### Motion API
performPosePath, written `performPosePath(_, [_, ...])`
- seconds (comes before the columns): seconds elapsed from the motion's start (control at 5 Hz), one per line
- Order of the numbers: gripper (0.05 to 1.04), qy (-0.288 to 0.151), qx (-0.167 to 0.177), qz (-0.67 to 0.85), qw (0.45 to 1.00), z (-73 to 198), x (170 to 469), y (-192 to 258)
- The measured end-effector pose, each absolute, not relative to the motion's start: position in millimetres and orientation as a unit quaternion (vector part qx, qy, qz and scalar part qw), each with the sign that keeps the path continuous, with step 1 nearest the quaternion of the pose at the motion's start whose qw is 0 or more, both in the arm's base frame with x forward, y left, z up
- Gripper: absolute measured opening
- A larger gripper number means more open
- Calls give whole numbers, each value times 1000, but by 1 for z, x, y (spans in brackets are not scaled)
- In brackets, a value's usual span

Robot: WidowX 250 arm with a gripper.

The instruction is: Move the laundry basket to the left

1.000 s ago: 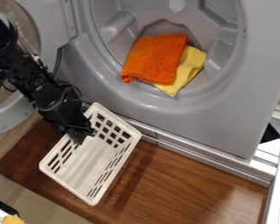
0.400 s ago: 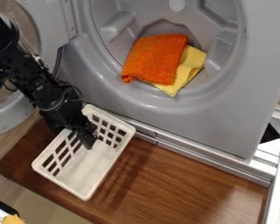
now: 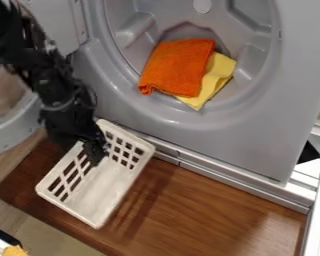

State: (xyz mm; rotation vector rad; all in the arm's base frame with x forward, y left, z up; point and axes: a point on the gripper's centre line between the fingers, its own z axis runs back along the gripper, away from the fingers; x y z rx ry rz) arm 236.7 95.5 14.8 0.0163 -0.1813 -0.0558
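White plastic laundry basket [image 3: 109, 187], rectangular with slotted walls, is sitting around 7 to 8 o'clock in the camera view, over the brown wood-grain tabletop [image 3: 209, 205]. Its long sides run roughly 1 o'clock to 7 o'clock, and the open top faces up enough that you can see a good chunk of the pale inside.

The black robot arm [image 3: 52, 87] comes in from about 10 o'clock and angles down to the basket. Its black two-finger hand [image 3: 96, 154] is at roughly 8 o'clock, crossing the basket's long rim on the 10 o'clock side, with the tip over the inside. Honestly can't tell whether the hand is apart, together or clamped on that wall, too much black on black there.

Rest of the scene: big grey machine front [image 3: 256, 145] with a round opening up toward 12 to 1 o'clock. In that opening there's a folded bright orange cloth [image 3: 178, 67], partly on top of a yellow cloth [image 3: 216, 77] that pokes out on its 3 to 5 o'clock side. Round grey door [image 3: 16, 131] is over at 9 o'clock, partly behind the arm, and there's a silver metal rail [image 3: 317, 200] out by 4 o'clock.
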Motion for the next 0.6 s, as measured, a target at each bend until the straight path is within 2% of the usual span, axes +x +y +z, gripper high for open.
performPosePath(0.4, [1000, -108, 68, -75, 989, 60, 248, 76])
performPosePath(0.6, [1000, -126, 86, -90, 984, 80, 253, 66])
